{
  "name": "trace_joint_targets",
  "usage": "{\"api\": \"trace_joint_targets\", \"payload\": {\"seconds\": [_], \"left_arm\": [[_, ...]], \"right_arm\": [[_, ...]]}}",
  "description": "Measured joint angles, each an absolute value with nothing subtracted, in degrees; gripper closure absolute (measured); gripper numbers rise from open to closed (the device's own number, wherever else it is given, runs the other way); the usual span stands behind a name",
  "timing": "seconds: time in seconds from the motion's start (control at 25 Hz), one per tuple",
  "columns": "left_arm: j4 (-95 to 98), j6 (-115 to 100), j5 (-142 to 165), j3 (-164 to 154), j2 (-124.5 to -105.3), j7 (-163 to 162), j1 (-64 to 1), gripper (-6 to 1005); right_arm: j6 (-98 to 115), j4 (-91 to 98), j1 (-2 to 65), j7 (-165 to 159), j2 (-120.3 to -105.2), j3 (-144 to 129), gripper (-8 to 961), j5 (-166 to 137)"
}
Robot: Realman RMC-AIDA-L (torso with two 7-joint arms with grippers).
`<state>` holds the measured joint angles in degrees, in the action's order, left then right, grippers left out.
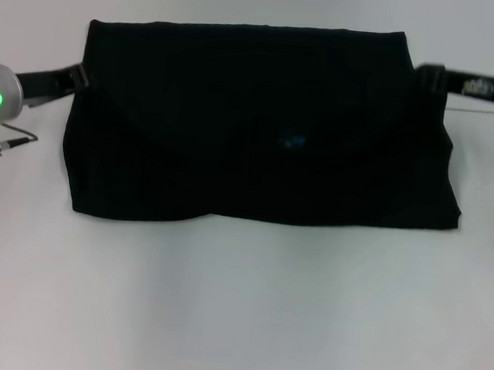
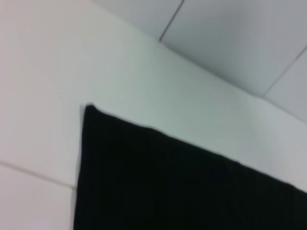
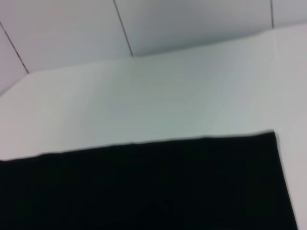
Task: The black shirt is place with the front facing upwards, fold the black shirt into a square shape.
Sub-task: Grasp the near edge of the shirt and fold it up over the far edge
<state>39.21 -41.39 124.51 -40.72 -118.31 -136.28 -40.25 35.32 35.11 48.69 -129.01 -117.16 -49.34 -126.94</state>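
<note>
The table [image 1: 235, 322] is a plain white surface filling the head view. The black shirt [image 1: 261, 126] hangs over it with its far side lifted, folded into a wide rectangular block occupying the centre and 12 o'clock area of the table. Its far edge is straight; its near edge is slightly uneven, with the 4 o'clock corner extending farther out than the rest. A small blue label [image 1: 295, 141] shows near the middle of the fabric.

The left pincer [image 1: 76, 77] sits at the shirt's 10 o'clock corner, touching or just beside the fabric edge; whether it is released or clenched cannot be told. The right pincer [image 1: 428, 77] sits at the shirt's 2 o'clock corner, likewise at the fabric edge; its state cannot be told either.

Each wrist view shows one shirt corner raised above the table.
</note>
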Motion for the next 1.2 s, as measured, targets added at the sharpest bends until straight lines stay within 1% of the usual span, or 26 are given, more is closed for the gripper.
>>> {"api": "trace_joint_targets", "payload": {"seconds": [0.12, 0.32, 0.6, 0.88, 1.0, 1.12, 1.2], "left_arm": [[41.1, -40.4, 124.5, -40.7, -119.03, -136.9, -40.1, 920], [43.3, -37.5, 124.7, -41.5, -120.97, -137.0, -40.0, 918], [42.9, -36.0, 124.9, -43.5, -121.24, -137.0, -40.4, 915], [42.9, -35.9, 124.9, -44.0, -121.32, -136.1, -40.6, 912], [42.1, -36.1, 124.9, -45.8, -120.76, -133.6, -41.5, 911], [37.4, -36.5, 125.8, -48.2, -118.71, -132.7, -44.1, 909], [32.5, -36.4, 126.7, -48.5, -116.72, -133.4, -46.7, 908]], "right_arm": [[34.8, 35.7, 50.3, -128.7, -117.03, -49.5, 819, -127.1], [31.5, 35.2, 52.7, -127.8, -116.89, -51.4, 814, -127.1], [24.4, 31.4, 54.1, -127.7, -117.13, -57.4, 806, -127.3], [22.6, 31.2, 54.2, -127.7, -117.34, -57.9, 799, -127.3], [22.0, 30.8, 54.2, -127.7, -117.47, -58.2, 796, -127.8], [22.1, 29.0, 55.0, -128.0, -117.39, -58.4, 792, -130.8], [22.8, 26.8, 56.2, -129.4, -116.90, -58.3, 790, -134.3]]}}
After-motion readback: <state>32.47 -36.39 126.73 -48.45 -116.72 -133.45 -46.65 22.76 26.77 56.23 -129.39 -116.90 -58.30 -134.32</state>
